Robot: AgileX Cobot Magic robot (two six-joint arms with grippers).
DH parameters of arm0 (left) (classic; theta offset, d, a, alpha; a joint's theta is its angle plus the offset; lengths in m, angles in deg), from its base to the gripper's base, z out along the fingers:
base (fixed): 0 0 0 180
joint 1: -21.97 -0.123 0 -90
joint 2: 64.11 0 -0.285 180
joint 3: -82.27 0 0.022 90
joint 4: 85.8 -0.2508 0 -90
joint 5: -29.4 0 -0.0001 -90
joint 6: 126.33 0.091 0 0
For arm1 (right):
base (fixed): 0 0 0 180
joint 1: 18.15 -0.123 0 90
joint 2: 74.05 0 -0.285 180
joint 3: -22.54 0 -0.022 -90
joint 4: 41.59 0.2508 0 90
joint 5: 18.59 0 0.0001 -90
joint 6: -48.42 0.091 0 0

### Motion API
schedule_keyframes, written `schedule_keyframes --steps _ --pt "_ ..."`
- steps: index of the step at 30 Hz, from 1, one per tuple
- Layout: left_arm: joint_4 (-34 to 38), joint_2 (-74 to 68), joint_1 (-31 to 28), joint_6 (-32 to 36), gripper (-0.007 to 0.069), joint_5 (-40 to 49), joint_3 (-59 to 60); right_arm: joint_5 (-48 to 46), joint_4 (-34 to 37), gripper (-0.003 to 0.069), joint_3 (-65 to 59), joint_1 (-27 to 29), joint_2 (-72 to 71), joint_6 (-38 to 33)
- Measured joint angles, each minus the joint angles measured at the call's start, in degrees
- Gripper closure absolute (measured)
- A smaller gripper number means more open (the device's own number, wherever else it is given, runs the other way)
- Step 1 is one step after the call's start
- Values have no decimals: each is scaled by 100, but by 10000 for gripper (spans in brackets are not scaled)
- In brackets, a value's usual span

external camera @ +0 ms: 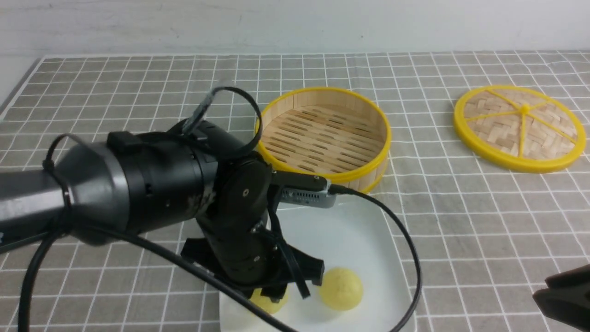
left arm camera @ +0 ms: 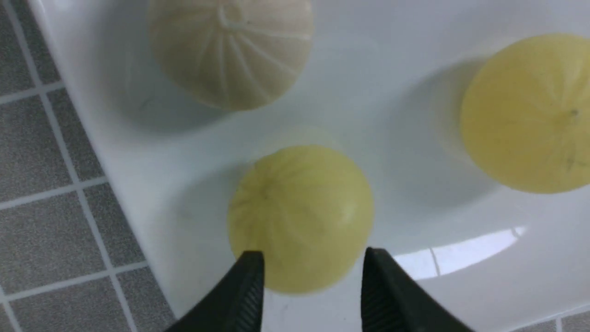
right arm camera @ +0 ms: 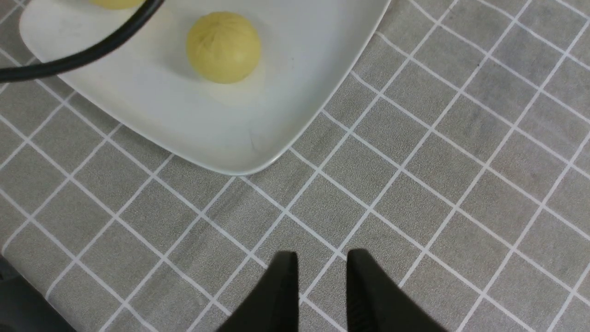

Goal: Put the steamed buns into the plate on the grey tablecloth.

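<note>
The white plate [external camera: 355,230] lies on the grey tablecloth [external camera: 461,221] at the front. In the left wrist view, three steamed buns rest in the plate [left arm camera: 392,92]: an off-white one [left arm camera: 230,50], a pale yellow one [left arm camera: 530,115] and another pale yellow one [left arm camera: 299,216]. My left gripper [left arm camera: 313,256] hangs open right over that last bun, its fingertips [left arm camera: 251,272] spread narrower than the bun. The front view shows one yellow bun [external camera: 341,289] in full and another [external camera: 269,302] half hidden under the left gripper [external camera: 295,286]. My right gripper [right arm camera: 322,258] hovers over bare cloth [right arm camera: 461,184] beside the plate [right arm camera: 207,129], jaws slightly apart and empty.
The round bamboo steamer [external camera: 322,90] stands empty just behind the plate. Its woven yellow-rimmed lid [external camera: 520,127] lies flat at the far right. The left arm's black cable [external camera: 405,240] loops over the plate's right side.
</note>
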Motion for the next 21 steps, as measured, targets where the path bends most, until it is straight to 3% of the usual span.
schedule_keyframes --steps 4,8,10,14,17,19,21 --pt "109 180 0 0 175 5 -74 -172 2 481 5 0 -14 0" --pt "51 630 4 -28 159 69 -341 -569 2 503 241 0 -253 0" --pt "-54 859 4 -32 207 194 -493 -728 2 547 359 0 -435 51" --pt "-454 1256 4 -39 393 754 -743 -890 -169 666 467 0 -1097 238" --pt "-815 1497 4 -46 564 1235 -792 -842 -465 673 425 0 -1665 684" --pt "-981 1587 4 -46 606 1443 -792 -504 -692 673 264 0 -2013 876" --pt "-1091 1622 4 -46 622 1626 -792 408 -1170 673 -252 0 -2472 1095"
